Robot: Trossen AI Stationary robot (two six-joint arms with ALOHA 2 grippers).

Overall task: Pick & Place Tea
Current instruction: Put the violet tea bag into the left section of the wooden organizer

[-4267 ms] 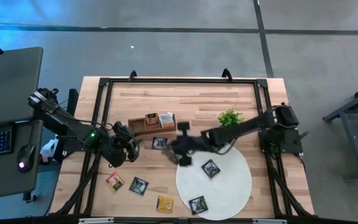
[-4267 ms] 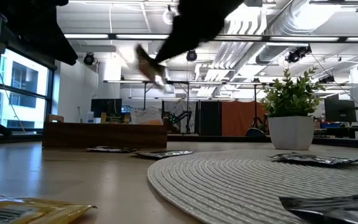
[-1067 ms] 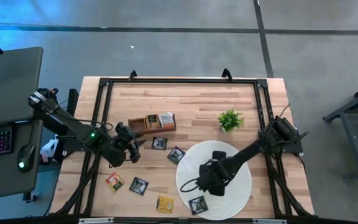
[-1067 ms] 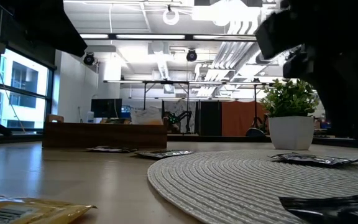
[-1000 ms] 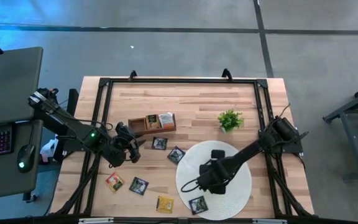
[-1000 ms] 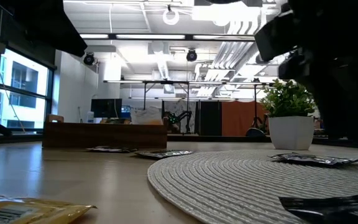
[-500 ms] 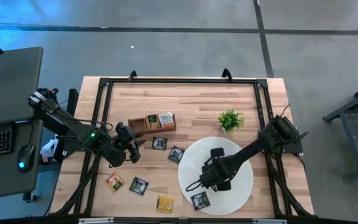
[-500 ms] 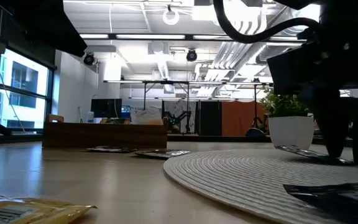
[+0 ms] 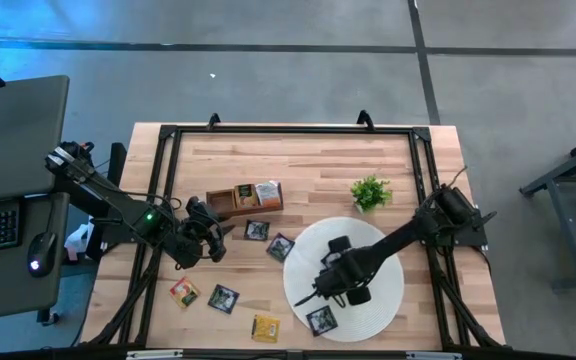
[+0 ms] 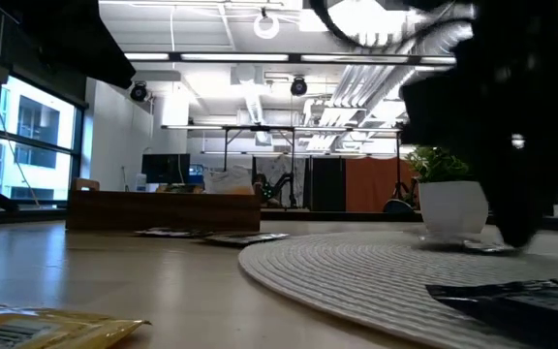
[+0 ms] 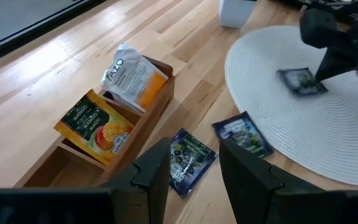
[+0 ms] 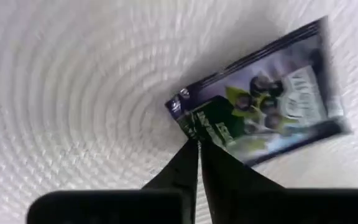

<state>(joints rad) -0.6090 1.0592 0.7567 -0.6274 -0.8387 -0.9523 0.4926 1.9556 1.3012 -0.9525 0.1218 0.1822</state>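
Right pincer (image 12: 197, 144) is closed down to a thin slit on the edge of a black tea packet (image 12: 263, 109) lying on the round white mat (image 9: 388, 295), pressing down and pushing the packet and mat to the left. Left pincer (image 11: 191, 165) is held partly open w/ nothing in it, near the tray, above another packet (image 11: 190, 160) on the tabletop (image 9: 308, 165).

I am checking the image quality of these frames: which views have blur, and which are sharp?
Low view: the right end effector is a dark, smeared shape in front of bright ceiling lights. Right wrist view: the black tea packet and the white mat are streaked. Left wrist view: the tray and its packets are sharp. High view: sharp.
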